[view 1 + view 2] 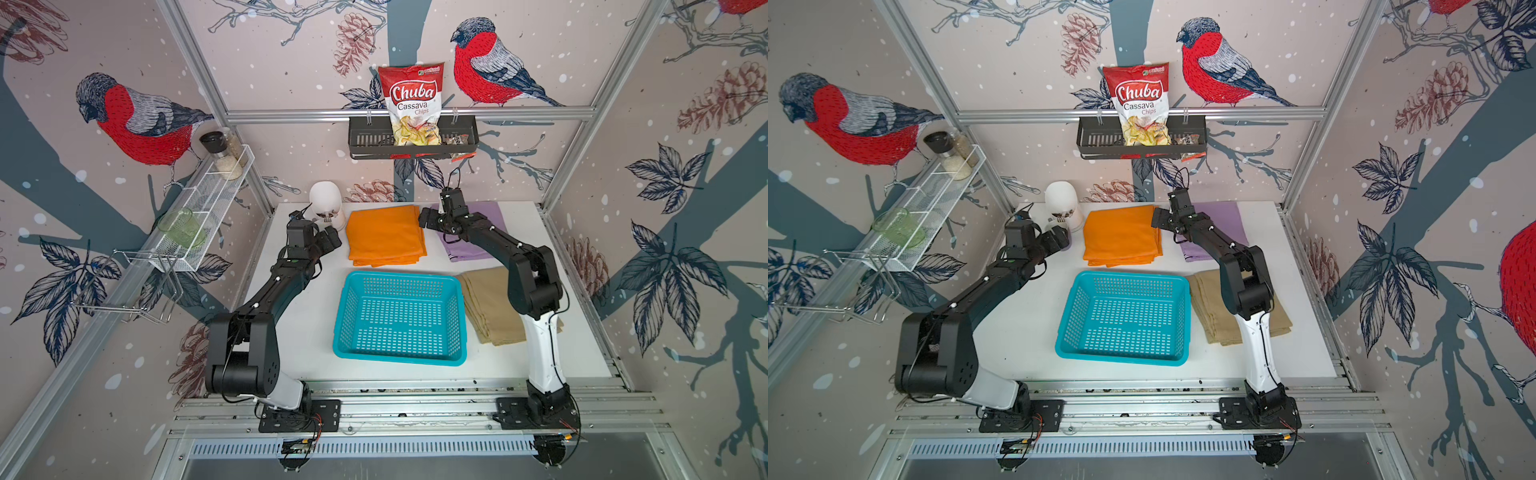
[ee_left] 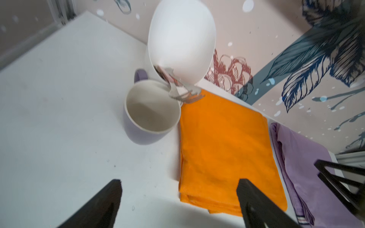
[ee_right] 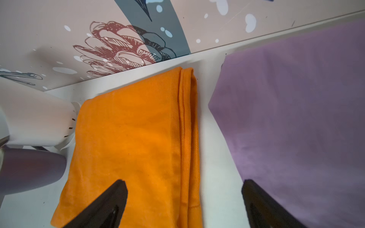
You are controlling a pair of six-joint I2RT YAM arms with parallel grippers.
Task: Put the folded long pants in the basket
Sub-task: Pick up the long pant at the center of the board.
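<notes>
- White table (image 1: 311, 324) in a booth papered with birds. In both top views the basket (image 1: 401, 275) sits front and centre. The orange pants (image 1: 384, 235) lie just behind it, the lilac pants (image 1: 465, 249) are at the back right, and the tan pants (image 1: 486, 307) lie just beside its right wall. All three are flat on the table, outside the basket.
- In a top view the left fingers (image 1: 1057, 241) hang spread and empty near the left edge of the orange pants (image 1: 1121, 235). The right fingers (image 1: 1160, 218) hang spread and empty over the gap between the orange and the lilac pants (image 1: 1221, 214). The tan pants (image 1: 1212, 307) and the basket (image 1: 1129, 275) are well apart from both.
- Left wrist: the fingers (image 2: 102, 203) stand wide apart, holding nothing. One is over bare table and the other over a corner of the orange pants (image 2: 223, 148), so the cloth's edge lies between them. A mug (image 2: 152, 110) stands just beside the pants, and the lilac pants (image 2: 304, 167) lie past them.
- Right wrist: the fingers (image 3: 106, 203) are released and wide apart. One is above the orange pants (image 3: 128, 148) and the other above the edge of the lilac pants (image 3: 296, 118). The orange folded edge and a strip of table lie between them. Neither finger touches cloth.
</notes>
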